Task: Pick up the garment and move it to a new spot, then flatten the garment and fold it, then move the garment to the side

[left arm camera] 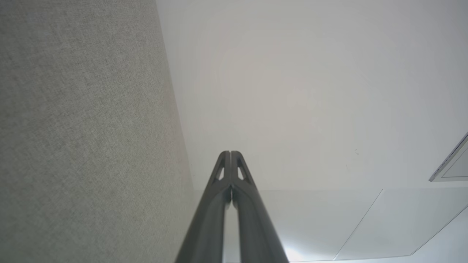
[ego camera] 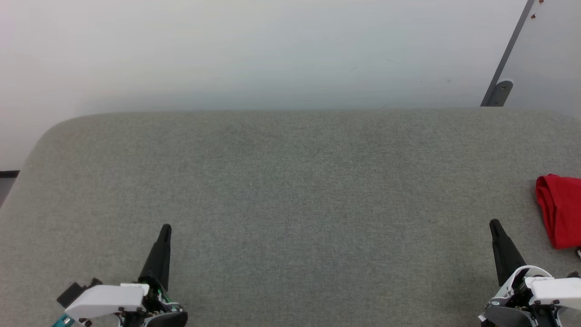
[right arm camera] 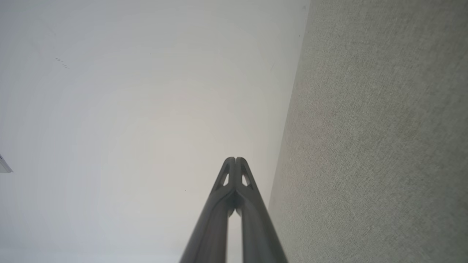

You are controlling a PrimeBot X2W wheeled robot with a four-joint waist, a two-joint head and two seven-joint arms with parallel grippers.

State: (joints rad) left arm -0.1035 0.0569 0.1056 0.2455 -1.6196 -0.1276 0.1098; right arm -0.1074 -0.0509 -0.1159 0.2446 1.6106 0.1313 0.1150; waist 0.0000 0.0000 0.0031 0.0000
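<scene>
Left gripper (ego camera: 165, 228) low left, right gripper (ego camera: 494, 223) low right — fingers pressed together, empty.

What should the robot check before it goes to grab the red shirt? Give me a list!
1. Shirt found: ok. The red garment lies at the right end of the grey surface.
2. Whole shirt in sight: not ok. It runs off the head view's right edge.
3. The right pincer is free: ok. It is shut on nothing and apart from the shirt.
4. The left pincer is free: ok. It is shut on nothing.
5. Pincers open for grabbing: not ok. Both are shut.
6. Which side of the shirt faces up: cannot tell.
</scene>
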